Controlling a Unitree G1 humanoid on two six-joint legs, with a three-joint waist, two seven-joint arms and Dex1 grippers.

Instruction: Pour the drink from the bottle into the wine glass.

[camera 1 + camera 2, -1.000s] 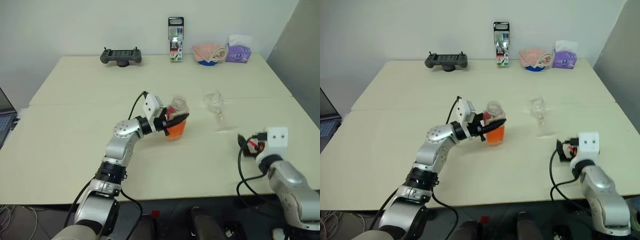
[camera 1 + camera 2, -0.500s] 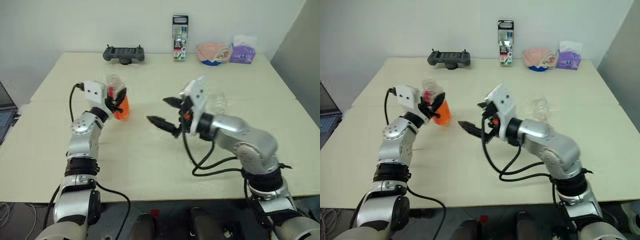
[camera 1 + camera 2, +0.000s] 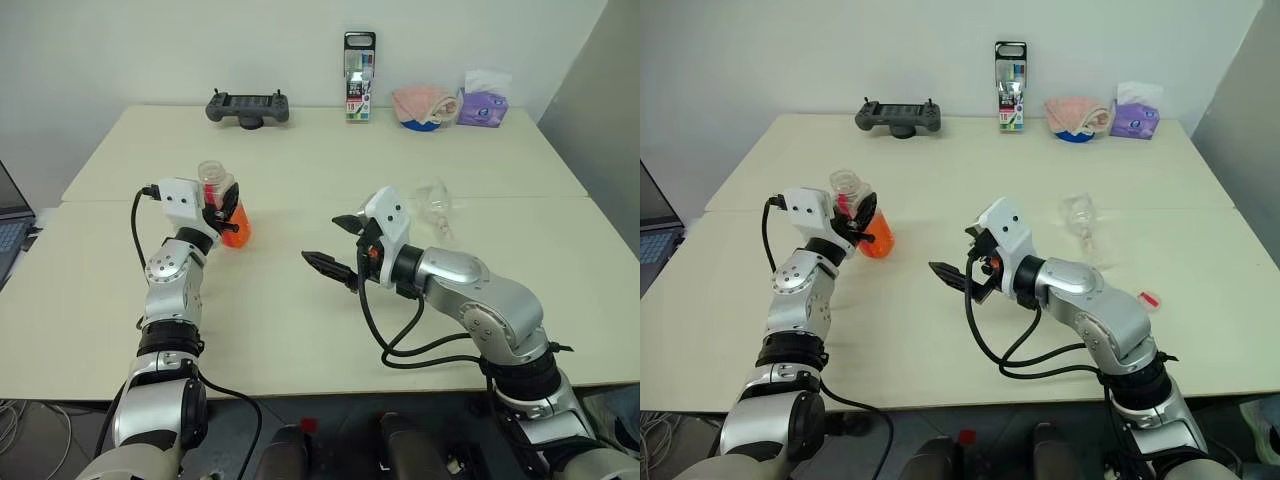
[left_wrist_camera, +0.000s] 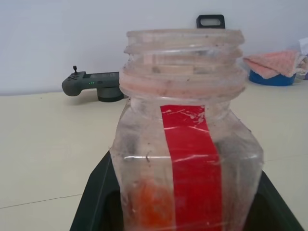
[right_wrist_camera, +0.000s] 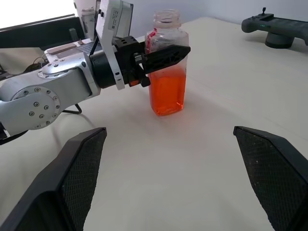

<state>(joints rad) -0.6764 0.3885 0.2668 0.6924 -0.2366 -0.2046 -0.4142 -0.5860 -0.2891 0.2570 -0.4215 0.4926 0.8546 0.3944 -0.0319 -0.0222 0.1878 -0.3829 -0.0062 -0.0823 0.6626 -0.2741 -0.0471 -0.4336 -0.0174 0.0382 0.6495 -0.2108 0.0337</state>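
Bottle (image 3: pixel 222 205) now at left of surface (image 3: pixel 300 330), upright, cap off, orange drink (image 5: pixel 167 91) filling lower half. A second ago it stood mid-surface, close to wine glass (image 3: pixel 434 205); now well apart from it. Left gripper (image 3: pixel 224 213) fingers clamped on bottle body. Right gripper (image 3: pixel 335 245) swung in to centre, fingers spread wide, empty, pointing toward bottle. Glass untouched, empty, right of centre. Looks like handover or regrasp coming; pour not yet begun.

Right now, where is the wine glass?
In the left eye view the wine glass stands on the table's right side, just behind the open right gripper, far from the bottle.
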